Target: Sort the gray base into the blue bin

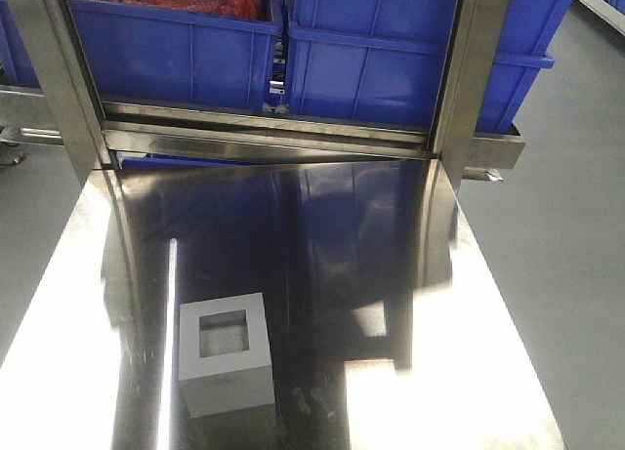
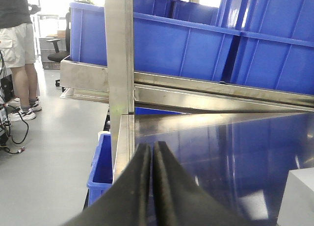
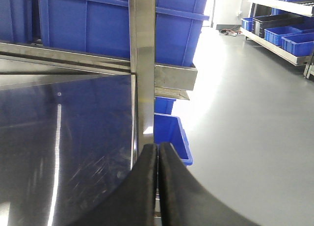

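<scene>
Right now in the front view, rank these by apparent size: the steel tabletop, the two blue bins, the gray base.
1. steel tabletop
2. right blue bin and left blue bin: both are cropped by the frame, so I won't rank them against each other
3. gray base, smallest though nearest the camera

Gray base (image 1: 225, 352) matte gray; blue bin (image 1: 391, 60) bright blue; table (image 1: 391, 274) mirror silver; left gripper (image 2: 151, 152), right gripper (image 3: 157, 152) black.

A smooth gray floor (image 3: 245, 113) was seen at right. Shelving (image 3: 282, 37) was set at upper right, and strong light, perhaps from a doorway (image 3: 218, 10), was cast beside it.
</scene>
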You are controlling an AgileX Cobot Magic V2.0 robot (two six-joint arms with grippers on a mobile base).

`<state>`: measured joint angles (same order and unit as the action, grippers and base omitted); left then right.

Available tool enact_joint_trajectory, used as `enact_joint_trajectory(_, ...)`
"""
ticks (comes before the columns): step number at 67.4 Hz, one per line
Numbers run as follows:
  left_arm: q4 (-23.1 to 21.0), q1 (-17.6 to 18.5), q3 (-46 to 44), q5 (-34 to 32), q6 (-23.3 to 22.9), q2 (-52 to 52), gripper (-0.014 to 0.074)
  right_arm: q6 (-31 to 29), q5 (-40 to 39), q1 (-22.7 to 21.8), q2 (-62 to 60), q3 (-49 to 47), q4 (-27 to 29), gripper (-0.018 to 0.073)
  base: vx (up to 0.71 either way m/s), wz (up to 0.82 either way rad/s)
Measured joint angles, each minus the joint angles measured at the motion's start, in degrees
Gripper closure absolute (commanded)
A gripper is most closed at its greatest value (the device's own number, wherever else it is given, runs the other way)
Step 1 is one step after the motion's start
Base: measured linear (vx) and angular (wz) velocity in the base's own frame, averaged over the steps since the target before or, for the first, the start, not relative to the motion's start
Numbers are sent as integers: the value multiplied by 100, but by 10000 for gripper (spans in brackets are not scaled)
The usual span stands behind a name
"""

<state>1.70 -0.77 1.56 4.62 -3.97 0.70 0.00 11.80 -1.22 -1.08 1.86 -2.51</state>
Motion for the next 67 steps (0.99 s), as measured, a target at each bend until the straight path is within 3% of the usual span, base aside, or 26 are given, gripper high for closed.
enact_joint_trajectory(67,0,0,0,0,0,0,603,-30,0,0,0,0,0,564,0,0)
